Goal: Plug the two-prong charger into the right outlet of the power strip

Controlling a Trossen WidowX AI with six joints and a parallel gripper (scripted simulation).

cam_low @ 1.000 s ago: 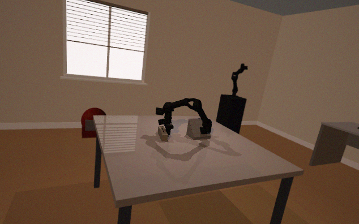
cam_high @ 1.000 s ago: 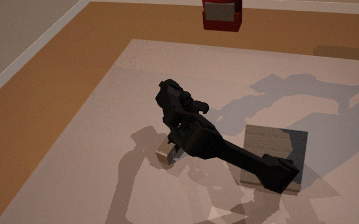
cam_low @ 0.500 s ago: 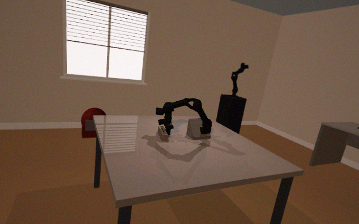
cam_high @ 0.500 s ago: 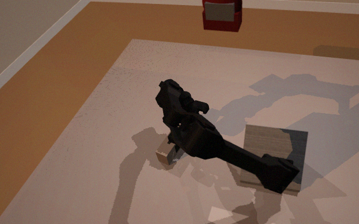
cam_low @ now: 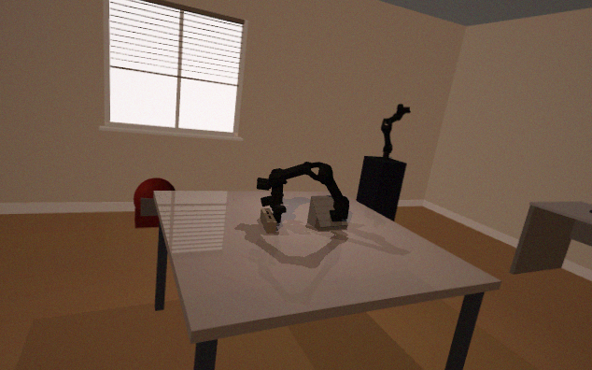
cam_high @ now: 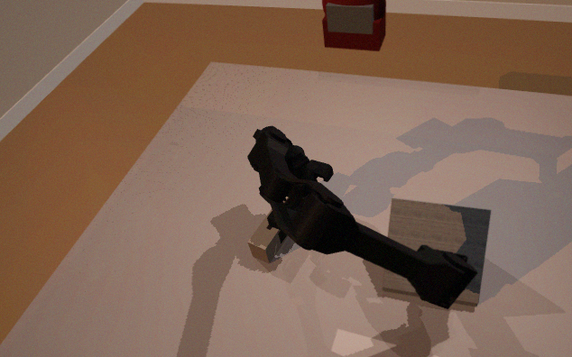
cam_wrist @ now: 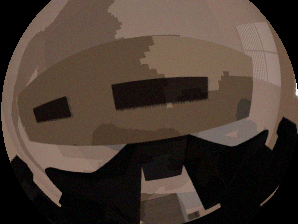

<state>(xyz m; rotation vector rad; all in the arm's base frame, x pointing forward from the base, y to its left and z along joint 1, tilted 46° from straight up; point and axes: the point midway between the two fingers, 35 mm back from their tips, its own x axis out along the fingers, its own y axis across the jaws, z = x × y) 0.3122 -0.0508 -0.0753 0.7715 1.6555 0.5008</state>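
Note:
The beige power strip [cam_high: 258,253] [cam_low: 271,227] [cam_wrist: 90,80] lies on the table beside the arm's hand. In the wrist view its top face shows a small dark recess [cam_wrist: 52,110] at the left and a long dark recess [cam_wrist: 160,92] in the middle. My gripper [cam_wrist: 156,137] [cam_low: 278,220] is shut on the charger [cam_wrist: 162,162], a dark block between the fingers at the strip's near edge. The prongs are not visible, and I cannot tell whether they touch or enter an outlet. In the top view the hand hides the charger and part of the strip.
A grey wood-textured block [cam_high: 424,225] [cam_low: 318,210] with a sloped face stands near the arm's base on the table [cam_high: 149,288] [cam_low: 341,285]. A red object [cam_high: 355,40] [cam_low: 147,220] stands beyond the table's far edge. A second arm [cam_low: 387,133] stands on a dark pedestal behind.

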